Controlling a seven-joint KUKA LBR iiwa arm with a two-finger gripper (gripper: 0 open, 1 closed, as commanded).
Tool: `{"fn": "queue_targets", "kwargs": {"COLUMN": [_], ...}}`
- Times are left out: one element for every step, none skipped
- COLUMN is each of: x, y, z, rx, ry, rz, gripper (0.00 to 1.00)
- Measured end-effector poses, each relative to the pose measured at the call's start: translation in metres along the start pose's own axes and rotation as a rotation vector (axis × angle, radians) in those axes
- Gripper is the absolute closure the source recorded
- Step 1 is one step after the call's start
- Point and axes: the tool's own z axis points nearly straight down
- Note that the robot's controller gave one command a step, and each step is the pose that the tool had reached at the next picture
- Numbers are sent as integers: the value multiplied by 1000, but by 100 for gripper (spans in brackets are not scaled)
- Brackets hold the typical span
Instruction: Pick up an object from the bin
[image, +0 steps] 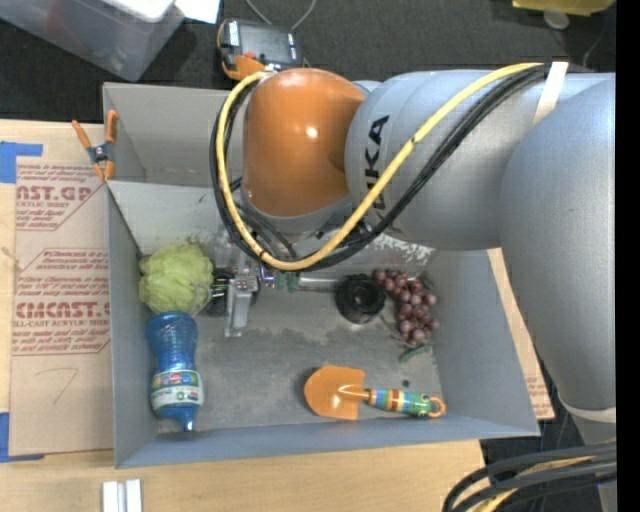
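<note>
My gripper (237, 318) hangs low in the left half of the bin, under the arm's orange cover. Just to its left, close against it, lies a pale green lettuce head (176, 279) by the bin's left wall; whether they touch I cannot tell. A blue plastic bottle (174, 372) with a label lies below the lettuce, in the front left corner.
A black round cup-like thing (358, 298) and a bunch of dark red grapes (410, 304) lie to the right. An orange toy shovel (365, 394) with a striped handle lies near the front wall. The arm covers the back of the bin.
</note>
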Motion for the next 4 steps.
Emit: {"fn": "queue_targets", "kwargs": {"x": [-2,0,-2,-15], "y": [-1,-47,-52,-59], "z": [-5,110,80,111], "rx": [-1,-1,-2,-2], "ry": [-8,-10,-15,-26], "rz": [3,-183,-252,-364], "gripper": [0,0,0,0]}}
